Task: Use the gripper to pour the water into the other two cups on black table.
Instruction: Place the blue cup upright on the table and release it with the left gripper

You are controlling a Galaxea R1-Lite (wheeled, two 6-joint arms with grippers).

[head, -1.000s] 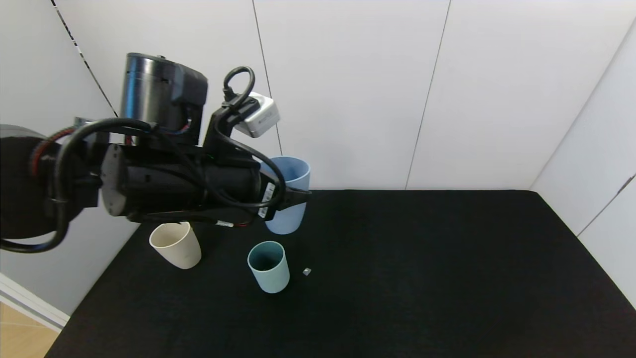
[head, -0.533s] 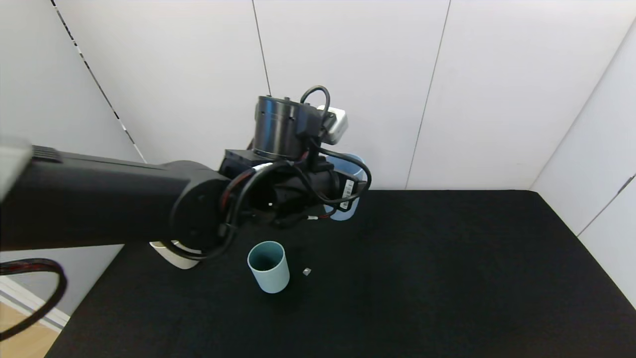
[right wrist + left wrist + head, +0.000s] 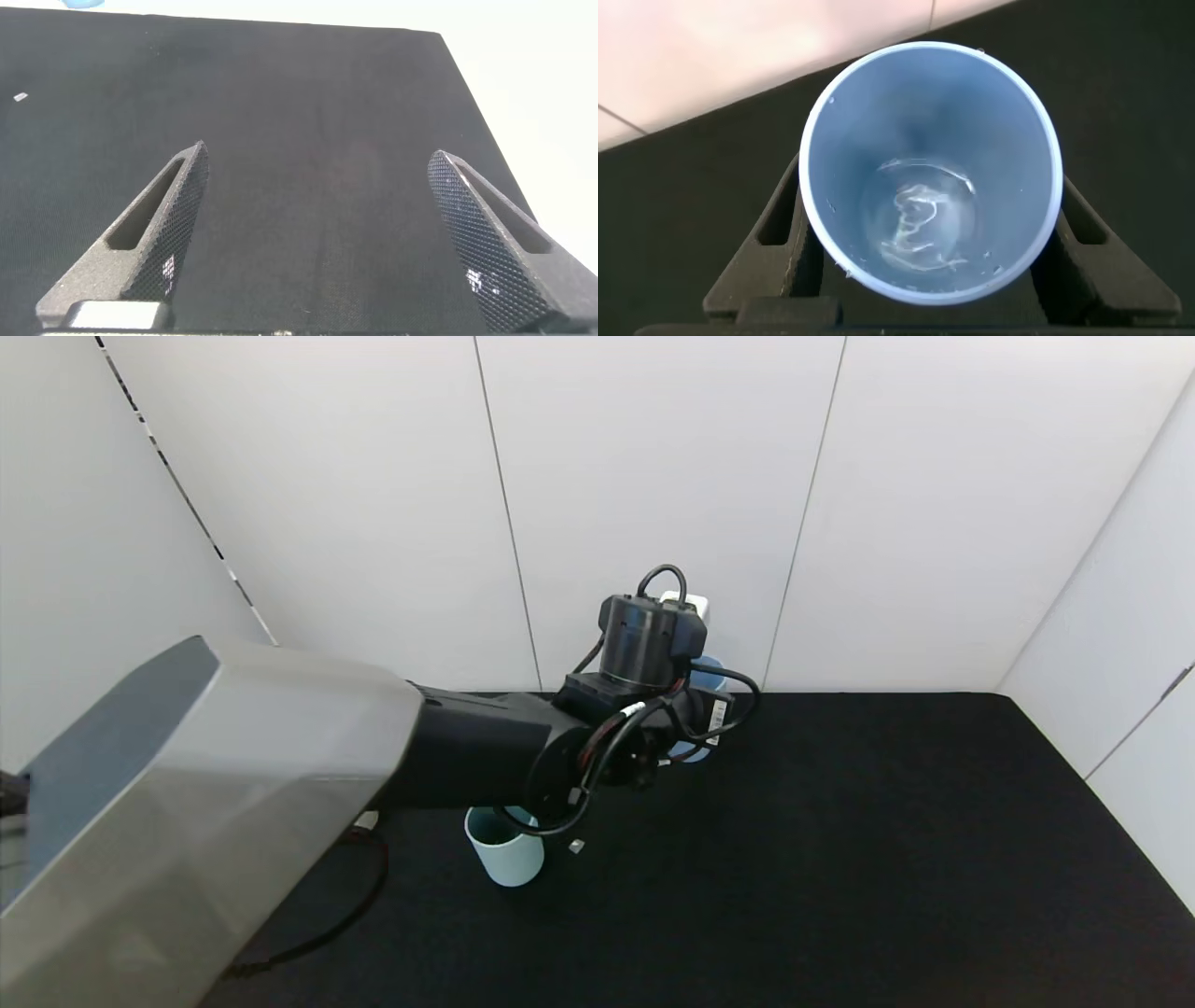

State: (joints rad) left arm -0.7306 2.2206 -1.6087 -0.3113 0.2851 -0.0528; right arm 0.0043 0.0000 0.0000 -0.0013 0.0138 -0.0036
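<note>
My left gripper (image 3: 698, 717) reaches to the back of the black table (image 3: 840, 859), near the wall. It is shut on the periwinkle-blue cup (image 3: 707, 674), which is upright. In the left wrist view the fingers (image 3: 780, 229) press both sides of the blue cup (image 3: 878, 121), which holds a little water (image 3: 920, 219) at its bottom. The teal cup (image 3: 509, 863) stands nearer, its rim partly behind my arm. The beige cup is almost wholly hidden behind my left arm's grey shell. My right gripper (image 3: 318, 224) is open and empty over bare black table (image 3: 318, 112).
A small grey bit (image 3: 576, 846) lies on the table just right of the teal cup; it also shows in the right wrist view (image 3: 20, 96). White wall panels close the back and right sides. My left arm (image 3: 215, 803) spans the left half of the table.
My left arm has stretched forward and to the right, carrying the blue cup from above the two cups toward the back wall. The arm now hides the beige cup.
</note>
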